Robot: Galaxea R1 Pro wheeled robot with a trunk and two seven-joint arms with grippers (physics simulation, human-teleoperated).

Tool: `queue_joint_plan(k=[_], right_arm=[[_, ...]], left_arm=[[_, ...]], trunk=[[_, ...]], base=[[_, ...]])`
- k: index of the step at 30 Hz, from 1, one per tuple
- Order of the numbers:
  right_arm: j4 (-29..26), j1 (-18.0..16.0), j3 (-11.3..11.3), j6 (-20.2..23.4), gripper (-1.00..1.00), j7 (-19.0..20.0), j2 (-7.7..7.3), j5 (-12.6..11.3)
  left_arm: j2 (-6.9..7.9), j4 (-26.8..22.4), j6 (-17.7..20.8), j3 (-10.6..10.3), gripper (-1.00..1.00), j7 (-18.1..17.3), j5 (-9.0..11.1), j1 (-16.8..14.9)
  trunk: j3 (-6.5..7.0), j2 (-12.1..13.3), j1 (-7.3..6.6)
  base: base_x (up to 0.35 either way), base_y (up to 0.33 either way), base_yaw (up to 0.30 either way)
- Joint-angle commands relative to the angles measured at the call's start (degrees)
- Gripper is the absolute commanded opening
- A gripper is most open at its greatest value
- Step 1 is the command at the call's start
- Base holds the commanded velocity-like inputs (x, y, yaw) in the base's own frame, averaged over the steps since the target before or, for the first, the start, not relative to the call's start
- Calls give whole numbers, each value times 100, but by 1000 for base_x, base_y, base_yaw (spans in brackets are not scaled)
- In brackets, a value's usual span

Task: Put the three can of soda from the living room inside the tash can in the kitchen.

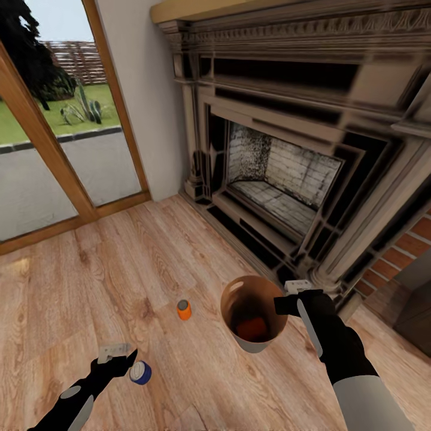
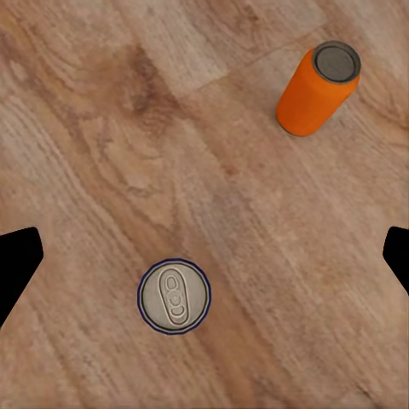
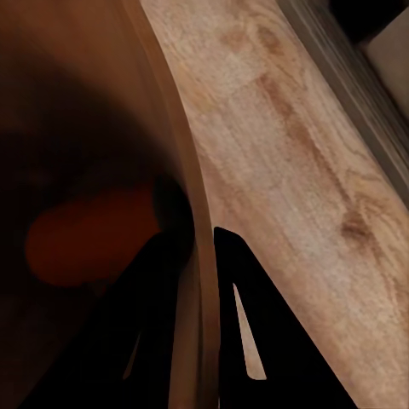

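On wood floor (image 1: 90,281) before fireplace (image 1: 299,149): right gripper (image 3: 200,256) clamped on rim of tash can (image 1: 254,311), fingers either side of wall. Bin round, tapered, glossy brown inside, pale outside; orange can (image 1: 252,328) lies at bottom. Second orange can (image 1: 184,309) upright on floor, silvery top. Left gripper (image 2: 204,256) wide open, empty, above upright dark blue can (image 2: 174,296).

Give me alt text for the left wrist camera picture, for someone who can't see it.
A dark blue soda can stands upright on a wood floor, seen straight down onto its silvery top, between the two open fingers of the left hand. An orange soda can stands apart from it on the same floor.
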Motion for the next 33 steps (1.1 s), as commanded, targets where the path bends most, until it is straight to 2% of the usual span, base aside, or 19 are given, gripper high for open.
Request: queue_joint_plan(k=[1,12,21,33], right_arm=[[-2,-2,-1,0,-100,20,1,-96],[-2,-2,-1,0,-100,20,1,-96],[-2,-2,-1,0,-100,20,1,-96],[-2,-2,-1,0,-100,22,1,-96]], left_arm=[[0,0,-2,0,100,0,2,0],[0,-6,-34,8,100,0,-1,0],[32,-8,-39,8,100,0,3,0],[71,-8,-40,9,100,0,5,0]], trunk=[[-9,0,-1],[-107,0,-1],[-127,0,-1],[-344,-482,263]], base=[[0,0,0],[0,0,0],[0,0,0],[0,0,0]])
